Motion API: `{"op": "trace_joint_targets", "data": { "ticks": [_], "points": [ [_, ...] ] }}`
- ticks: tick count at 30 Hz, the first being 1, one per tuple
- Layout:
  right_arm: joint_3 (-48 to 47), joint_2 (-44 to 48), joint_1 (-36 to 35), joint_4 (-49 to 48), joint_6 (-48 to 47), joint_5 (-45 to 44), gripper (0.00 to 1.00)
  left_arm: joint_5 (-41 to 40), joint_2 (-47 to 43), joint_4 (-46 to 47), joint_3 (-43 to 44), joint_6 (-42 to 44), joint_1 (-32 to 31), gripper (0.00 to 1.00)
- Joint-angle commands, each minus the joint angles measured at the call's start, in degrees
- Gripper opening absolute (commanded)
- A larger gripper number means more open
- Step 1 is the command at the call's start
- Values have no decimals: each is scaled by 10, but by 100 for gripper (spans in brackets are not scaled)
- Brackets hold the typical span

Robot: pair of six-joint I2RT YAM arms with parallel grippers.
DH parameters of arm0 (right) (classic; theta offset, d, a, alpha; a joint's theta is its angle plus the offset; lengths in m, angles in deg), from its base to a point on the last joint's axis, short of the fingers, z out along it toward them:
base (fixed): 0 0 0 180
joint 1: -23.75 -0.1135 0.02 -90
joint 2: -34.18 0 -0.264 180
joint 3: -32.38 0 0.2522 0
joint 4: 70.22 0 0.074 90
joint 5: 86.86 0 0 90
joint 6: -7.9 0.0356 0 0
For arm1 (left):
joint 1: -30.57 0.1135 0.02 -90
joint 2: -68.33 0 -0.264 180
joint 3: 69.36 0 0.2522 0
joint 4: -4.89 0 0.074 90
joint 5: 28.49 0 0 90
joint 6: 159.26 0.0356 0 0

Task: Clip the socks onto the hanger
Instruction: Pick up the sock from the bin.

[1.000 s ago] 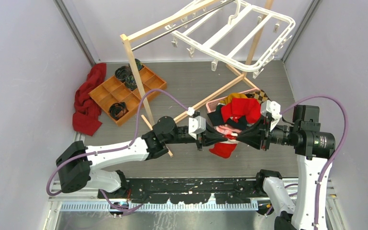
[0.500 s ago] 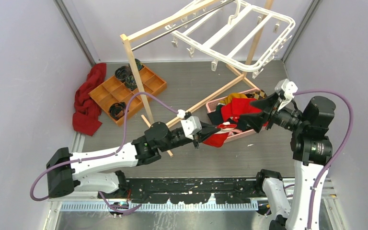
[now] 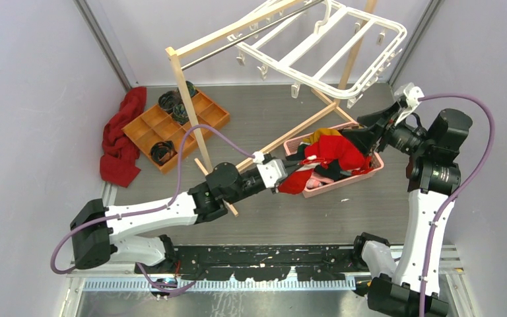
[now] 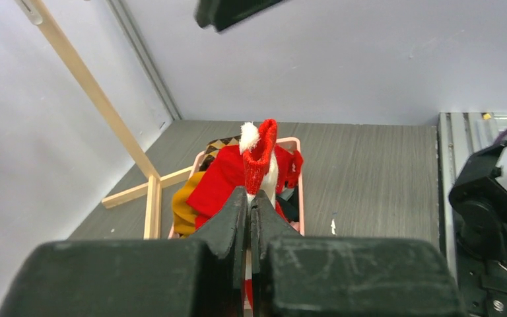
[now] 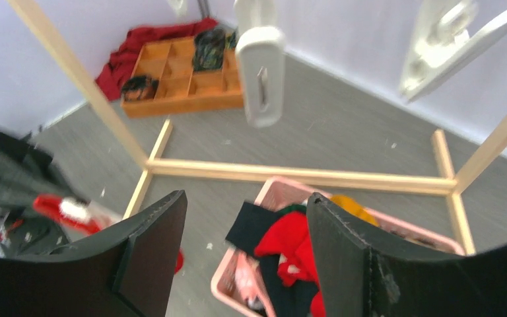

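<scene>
One small red sock (image 4: 261,155) is caught between the fingers of our left gripper (image 4: 249,198). It is bright red with a bit of white near its top end. We pinch it tight, with no gap between the fingers. The sock is up in the air by the left end of the pink basket (image 3: 350,177), near the middle of the table (image 3: 270,218).

More red socks (image 3: 335,150) lie in a heap in the basket, mixed with yellow and dark clothes.

Our right gripper (image 5: 247,244) is over the right end of the basket, close to the right edge of the table. Its fingers are spread wide and hold nothing.

The white hanger (image 3: 330,56) hangs high on the wooden rack (image 3: 188,92) at the far edge. Small white clips (image 5: 259,66) dangle from it.

An orange tray (image 3: 171,125) and a dark red cloth (image 3: 120,135) sit by the far left corner.
</scene>
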Motion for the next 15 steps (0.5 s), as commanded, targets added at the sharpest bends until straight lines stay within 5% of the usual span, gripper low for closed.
{"op": "trace_joint_targets", "data": {
  "ticks": [1,6,15],
  "points": [
    [-30,20,1,189,-148,58,74,3,22,53,45,-20,19,0],
    [-19,42,1,442,-454,102,81,15,30,60,49,-56,24,0],
    [67,65,1,356,-475,160,88,48,34,76,56,-80,19,0]
  ]
}}
